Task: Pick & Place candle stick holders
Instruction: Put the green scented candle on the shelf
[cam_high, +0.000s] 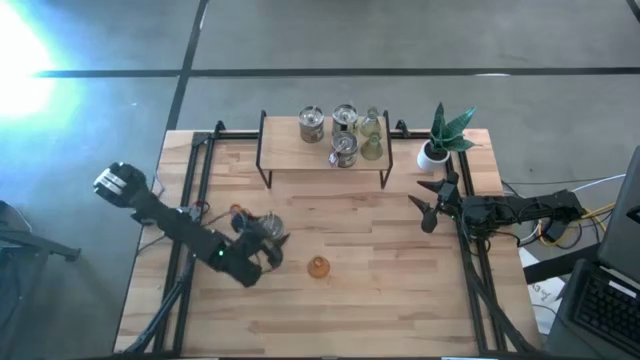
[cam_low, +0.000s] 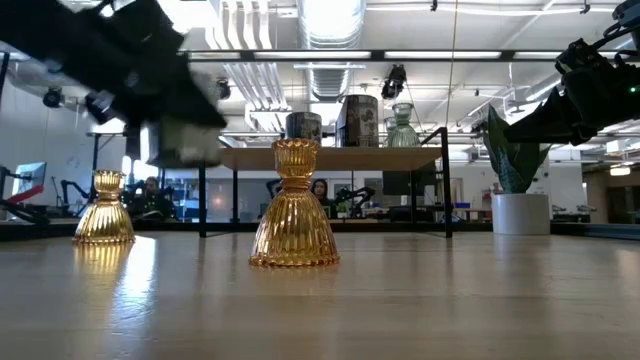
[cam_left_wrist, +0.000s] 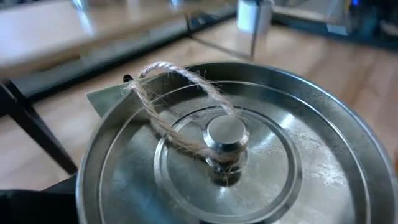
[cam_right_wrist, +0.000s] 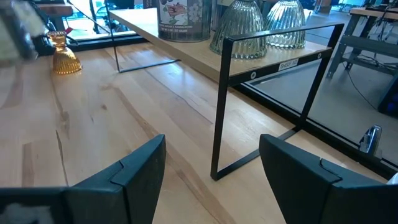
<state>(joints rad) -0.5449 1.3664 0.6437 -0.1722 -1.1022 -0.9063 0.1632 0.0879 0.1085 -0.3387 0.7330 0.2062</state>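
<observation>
The left claw (cam_high: 268, 243) is gripping a silvery lidded tin (cam_left_wrist: 224, 155) near the table's (cam_high: 400, 300) left side. The right claw (cam_high: 432, 203) is waiting open beside the shelf (cam_high: 325, 165). The orange candle stick holders (cam_low: 294, 205) are standing on the table, probably heavy, slick, breakable glass, best pinched at the narrow waist

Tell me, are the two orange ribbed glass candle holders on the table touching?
Apart. The low view shows bare wood between the near orange holder and the far one.
</observation>
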